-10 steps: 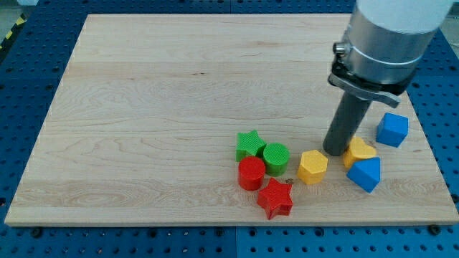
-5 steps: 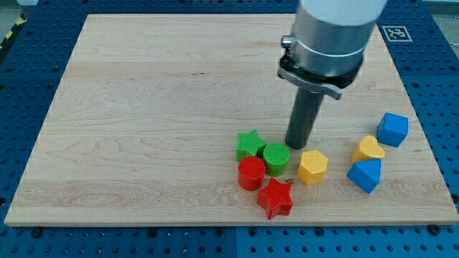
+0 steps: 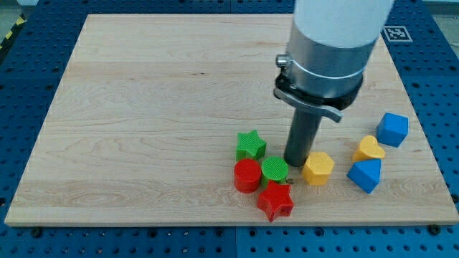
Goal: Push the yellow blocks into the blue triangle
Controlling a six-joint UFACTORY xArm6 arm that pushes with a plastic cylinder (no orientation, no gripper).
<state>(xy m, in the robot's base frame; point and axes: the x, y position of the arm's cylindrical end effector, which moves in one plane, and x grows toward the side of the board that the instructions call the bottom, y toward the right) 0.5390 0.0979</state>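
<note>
**A:** ok so where's my tip (image 3: 297, 163) sitting right now?

**B:** Down on the bench (image 3: 143, 122), low in the view and a bit right of centre. It's wedged between the green cylinder (image 3: 275, 170) on the view's left and the yellow hexagon (image 3: 318, 168) on the view's right. Looks like it's touching both, or as good as.

**A:** and the hand, wide or narrow?

**B:** There isn't one lol, it's just a straight dark rod under a big grey cylinder housing. Nothing to open or close, and it's holding nothing.

**A:** fair. where's the other yellow one?

**B:** The yellow heart (image 3: 368, 148) is further toward the view's right, sitting just above the blue triangle (image 3: 365, 174) and pretty much touching it. The yellow hexagon is near the triangle's left side but there's a clear gap of bare wood between them.

**A:** anything else around?

**B:** A blue cube (image 3: 392, 129) up and to the right of the heart, close to the bench's right edge. Then a cluster left of the tip: green star (image 3: 250, 145) on top, red cylinder (image 3: 247, 175) below it pressed up against the green cylinder, and a red star (image 3: 275, 200) at the bottom, tucked under those two.
</note>
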